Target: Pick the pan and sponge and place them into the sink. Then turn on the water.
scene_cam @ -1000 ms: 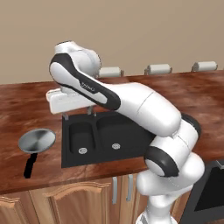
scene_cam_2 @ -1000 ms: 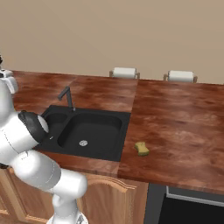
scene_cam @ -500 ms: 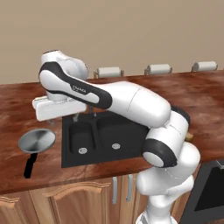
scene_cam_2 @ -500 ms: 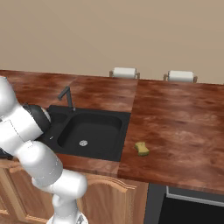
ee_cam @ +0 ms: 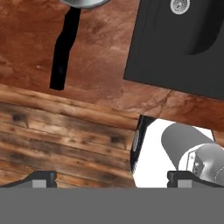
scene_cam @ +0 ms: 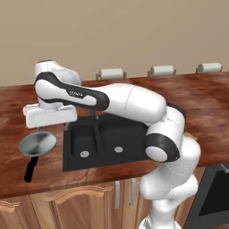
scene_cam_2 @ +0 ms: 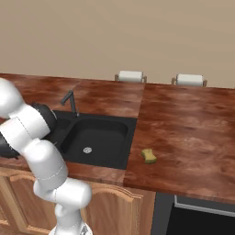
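A round silver pan with a straight black handle lies flat on a reddish-brown wooden counter, just to the left of a black sink. The handle points toward the counter's front edge. In the hand view the pan sits at the top edge, with its handle running down across the counter.

The sink has 2 basins, a small one on the left and a larger one on the right, each with a silver drain. A dark faucet stands behind it.

A small yellow sponge lies on the counter just right of the sink, near the front edge.

The white robot arm reaches over the sink, and its gripper hangs above the pan's back edge. Its 2 fingers are spread wide apart and hold nothing.

3 paper towel rolls stand along the back wall.
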### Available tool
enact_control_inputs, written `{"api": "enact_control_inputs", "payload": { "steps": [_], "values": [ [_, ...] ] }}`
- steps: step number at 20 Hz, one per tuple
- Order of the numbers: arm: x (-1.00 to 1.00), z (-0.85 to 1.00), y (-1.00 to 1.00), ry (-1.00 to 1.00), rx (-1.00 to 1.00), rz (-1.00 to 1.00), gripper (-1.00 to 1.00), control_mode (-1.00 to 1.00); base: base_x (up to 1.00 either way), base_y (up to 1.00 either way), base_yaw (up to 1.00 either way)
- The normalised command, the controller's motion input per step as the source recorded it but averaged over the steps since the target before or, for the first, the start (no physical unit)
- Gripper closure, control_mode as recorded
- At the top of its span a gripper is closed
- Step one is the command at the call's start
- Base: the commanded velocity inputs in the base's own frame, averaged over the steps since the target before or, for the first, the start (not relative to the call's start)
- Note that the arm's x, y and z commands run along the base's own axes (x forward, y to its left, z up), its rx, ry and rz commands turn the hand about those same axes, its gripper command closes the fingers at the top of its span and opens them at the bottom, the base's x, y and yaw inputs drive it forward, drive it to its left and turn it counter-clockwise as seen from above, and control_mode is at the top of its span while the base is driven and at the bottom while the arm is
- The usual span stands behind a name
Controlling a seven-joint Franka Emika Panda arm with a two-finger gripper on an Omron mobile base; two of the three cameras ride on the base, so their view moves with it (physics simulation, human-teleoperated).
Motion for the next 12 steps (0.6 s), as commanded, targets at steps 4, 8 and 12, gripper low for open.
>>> {"api": "enact_control_inputs", "payload": {
  "steps": [4, 8, 12],
  "values": [
    [0.12, -0.25, 0.38, -0.01, 0.03, -0.05, -1.00, -1.00, 0.00, 0.00, 0.00],
    [0.15, -0.22, 0.40, -0.01, 0.01, -0.06, -1.00, -1.00, 0.00, 0.00, 0.00],
    [0.15, -0.17, 0.36, -0.03, -0.01, -0.10, -1.00, -1.00, 0.00, 0.00, 0.00]
  ]
}}
